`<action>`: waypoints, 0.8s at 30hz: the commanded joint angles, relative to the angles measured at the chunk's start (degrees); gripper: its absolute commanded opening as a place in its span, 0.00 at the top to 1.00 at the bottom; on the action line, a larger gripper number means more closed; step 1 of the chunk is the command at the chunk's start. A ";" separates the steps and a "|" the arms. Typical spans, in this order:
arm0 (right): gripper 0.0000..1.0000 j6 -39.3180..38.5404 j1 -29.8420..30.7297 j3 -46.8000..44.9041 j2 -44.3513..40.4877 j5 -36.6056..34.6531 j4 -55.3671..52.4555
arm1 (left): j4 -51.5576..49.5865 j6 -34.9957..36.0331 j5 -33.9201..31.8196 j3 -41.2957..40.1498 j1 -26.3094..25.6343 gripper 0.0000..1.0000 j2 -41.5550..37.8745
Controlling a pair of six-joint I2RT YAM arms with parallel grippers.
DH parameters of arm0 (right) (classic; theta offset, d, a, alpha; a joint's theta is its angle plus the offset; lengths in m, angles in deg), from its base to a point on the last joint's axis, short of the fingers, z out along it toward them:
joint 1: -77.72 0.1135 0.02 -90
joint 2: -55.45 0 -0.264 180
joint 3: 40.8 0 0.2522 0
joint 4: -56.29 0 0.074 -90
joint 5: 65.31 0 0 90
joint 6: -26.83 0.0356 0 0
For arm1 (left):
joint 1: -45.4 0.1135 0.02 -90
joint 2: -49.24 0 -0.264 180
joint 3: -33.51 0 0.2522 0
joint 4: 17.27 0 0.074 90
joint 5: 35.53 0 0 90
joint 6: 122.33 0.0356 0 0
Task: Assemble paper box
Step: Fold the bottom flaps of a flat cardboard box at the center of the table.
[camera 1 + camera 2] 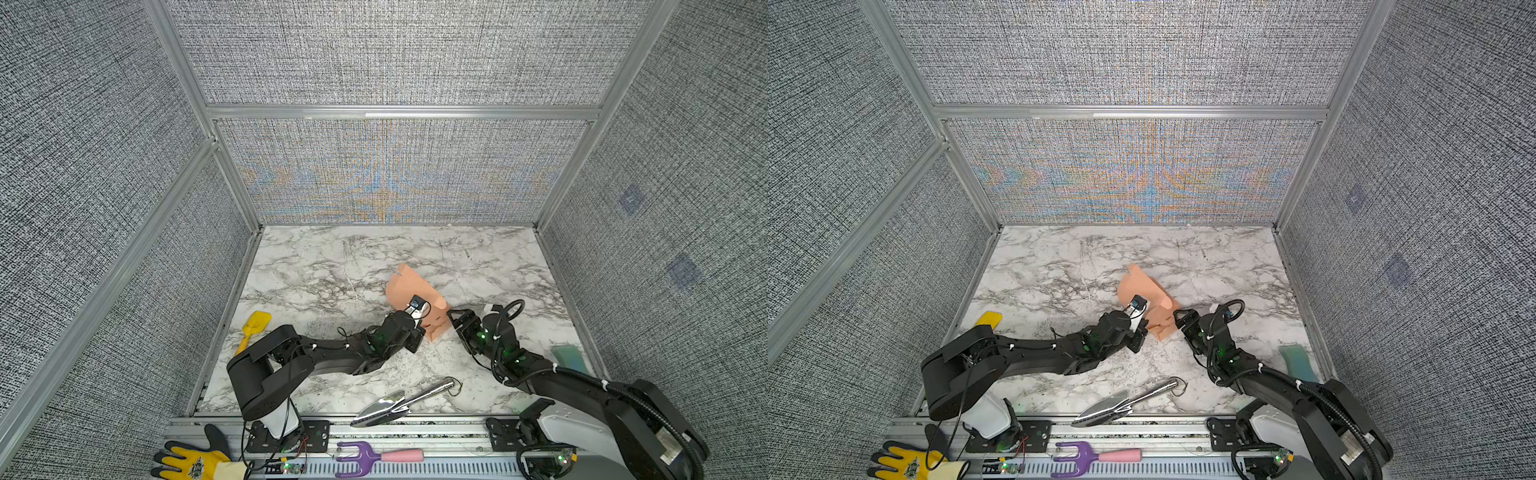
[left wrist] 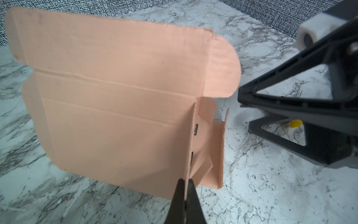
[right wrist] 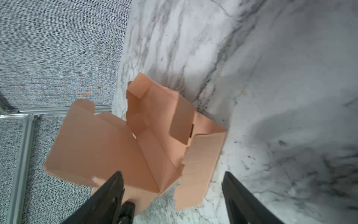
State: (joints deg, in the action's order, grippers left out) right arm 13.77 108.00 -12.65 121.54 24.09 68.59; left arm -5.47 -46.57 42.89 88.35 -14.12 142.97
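Paper box (image 2: 116, 116) stands half-folded, left end effector (image 2: 185, 186) pinching its wall edge; right end effector (image 3: 172, 173), spread beside it, should fold the loose side flap (image 3: 201, 166) inward gently.

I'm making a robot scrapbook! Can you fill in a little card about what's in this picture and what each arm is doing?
Box: paper box, pink, partly folded, one big flap standing up
Left end effector: shut, pinching an edge of the box
Right end effector: open, next to the box, gripping nothing
Surface: marble table
Also there: yellow spade, metal trowel
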 commanded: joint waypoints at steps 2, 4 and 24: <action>0.15 3.64 -0.22 -0.90 3.55 2.36 5.44 | -0.31 -0.96 0.41 0.10 -0.08 1.00 -0.04; 0.14 4.50 -0.38 -0.78 5.62 3.41 7.92 | -0.64 -0.87 0.32 0.26 -0.07 1.00 -0.13; 0.14 7.70 -0.66 -0.53 19.62 7.80 27.48 | -0.50 -1.99 1.73 0.06 -0.11 1.00 -0.49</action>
State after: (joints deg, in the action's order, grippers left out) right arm 20.07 107.33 -13.17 140.07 31.13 91.02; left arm -5.60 -48.30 43.96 88.35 -14.12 142.86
